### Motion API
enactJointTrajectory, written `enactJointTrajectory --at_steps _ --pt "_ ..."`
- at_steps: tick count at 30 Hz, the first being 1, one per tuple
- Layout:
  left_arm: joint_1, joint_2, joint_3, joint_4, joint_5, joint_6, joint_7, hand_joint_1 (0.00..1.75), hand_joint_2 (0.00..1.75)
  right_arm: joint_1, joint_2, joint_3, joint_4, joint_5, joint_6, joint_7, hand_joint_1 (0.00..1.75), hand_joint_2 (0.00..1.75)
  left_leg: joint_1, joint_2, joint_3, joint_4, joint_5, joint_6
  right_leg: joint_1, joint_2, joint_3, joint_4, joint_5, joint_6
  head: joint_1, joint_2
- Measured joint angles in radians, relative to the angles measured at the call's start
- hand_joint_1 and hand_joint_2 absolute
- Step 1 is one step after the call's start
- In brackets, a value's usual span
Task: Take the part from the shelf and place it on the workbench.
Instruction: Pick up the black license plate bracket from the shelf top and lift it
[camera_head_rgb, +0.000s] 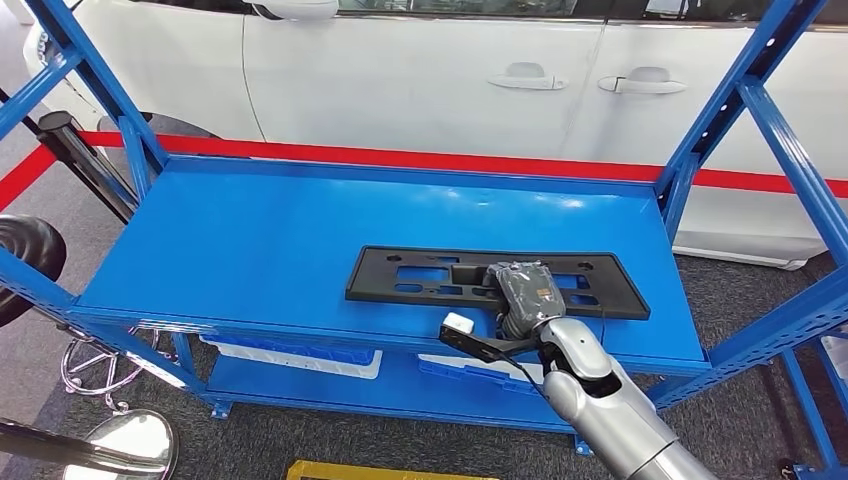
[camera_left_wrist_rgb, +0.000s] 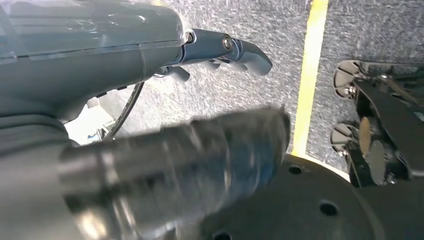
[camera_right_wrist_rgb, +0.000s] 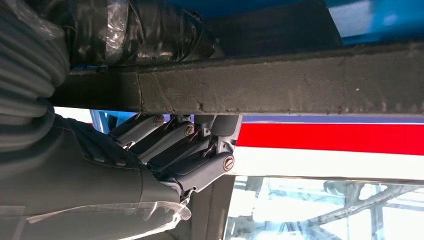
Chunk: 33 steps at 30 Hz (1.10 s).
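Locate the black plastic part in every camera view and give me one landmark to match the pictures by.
Head view: the black part lies flat on the blue shelf, right of centre, under the right hand.
Right wrist view: its edge runs as a dark band across the picture, beside the right hand's fingers.
Left wrist view: not in it.
Shared landmark: the red stripe behind the shelf.

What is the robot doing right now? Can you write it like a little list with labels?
part: black flat plastic panel with cut-outs
where: lying on the blue shelf, near its front edge
right hand: right hand at the panel's front edge, fingers curled under it
left hand: left hand hanging over the grey floor, holding nothing
behind: white car
task step: panel not yet lifted
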Motion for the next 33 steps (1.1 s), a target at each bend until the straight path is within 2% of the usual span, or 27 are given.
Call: enactJointTrajectory --at_steps 4,7,13,19,21,23,26,30,33 --pt "0.001 0.001 0.009 0.000 0.013 0.012 -0.012 0.00 1.75 0.015 -0.015 -0.004 -0.028 -0.032 0.008 -0.029 1.75 1.75 0.000 0.000 0.000 0.000 -0.001 0.001 0.000 0.000 0.000 0.000 0.000 0.000 0.000 0.000" --pt "0.005 0.012 0.016 0.001 0.021 0.034 -0.033 0.00 1.75 0.016 -0.002 -0.009 -0.065 -0.098 0.049 -0.048 1.75 1.75 0.000 0.003 -0.002 0.000 -0.003 0.000 0.001 0.003 0.001 0.000 0.000 0.000 0.000 0.000" --pt "0.006 0.062 0.032 0.003 0.045 0.014 -0.050 0.00 1.75 -0.028 0.103 -0.008 -0.106 -0.193 0.104 -0.029 1.75 1.75 0.003 0.011 0.002 -0.001 -0.005 -0.003 0.003 0.010 0.002 0.000 -0.001 -0.001 0.000 0.000" --pt "0.006 0.097 0.038 0.007 0.039 -0.005 0.007 0.00 1.75 -0.110 0.220 -0.005 -0.115 -0.317 0.092 -0.061 1.75 1.75 0.004 0.012 0.001 -0.001 -0.002 -0.007 0.004 0.011 -0.003 0.002 0.001 -0.005 0.000 0.000" --pt "0.005 0.104 0.031 0.007 0.021 -0.003 0.019 0.00 1.75 -0.137 0.232 -0.004 -0.148 -0.365 0.115 -0.049 1.75 1.75 0.003 0.007 0.001 0.000 0.000 -0.007 0.004 0.005 -0.004 0.002 0.001 -0.005 0.000 0.000" --pt "0.007 0.104 0.015 0.007 -0.002 0.011 0.025 0.00 1.75 -0.143 0.203 -0.006 -0.211 -0.402 0.125 -0.045 1.75 1.75 0.003 0.001 -0.001 0.000 0.000 -0.007 0.004 0.000 -0.003 0.002 0.000 -0.005 0.000 0.000" --pt "0.014 0.090 -0.012 0.008 -0.026 0.039 0.031 0.00 1.75 -0.130 0.122 -0.021 -0.321 -0.433 0.122 -0.070 1.75 1.75 0.002 -0.002 -0.002 0.001 0.000 -0.006 0.002 -0.003 -0.002 0.001 0.000 -0.005 0.000 0.000" --pt "0.016 0.071 -0.033 0.009 -0.040 0.060 0.024 0.00 1.75 -0.084 0.036 -0.053 -0.407 -0.428 0.101 -0.094 1.75 1.75 -0.002 0.000 -0.006 0.010 -0.008 0.007 -0.003 0.002 -0.003 -0.002 0.001 0.005 0.000 0.000" --pt "0.015 0.050 -0.056 0.009 -0.057 0.088 0.011 0.00 1.75 -0.009 -0.049 -0.096 -0.480 -0.399 0.051 -0.149 1.75 1.75 -0.004 -0.005 -0.007 0.013 -0.005 0.018 -0.005 -0.003 0.002 -0.005 0.003 0.015 0.000 0.000"
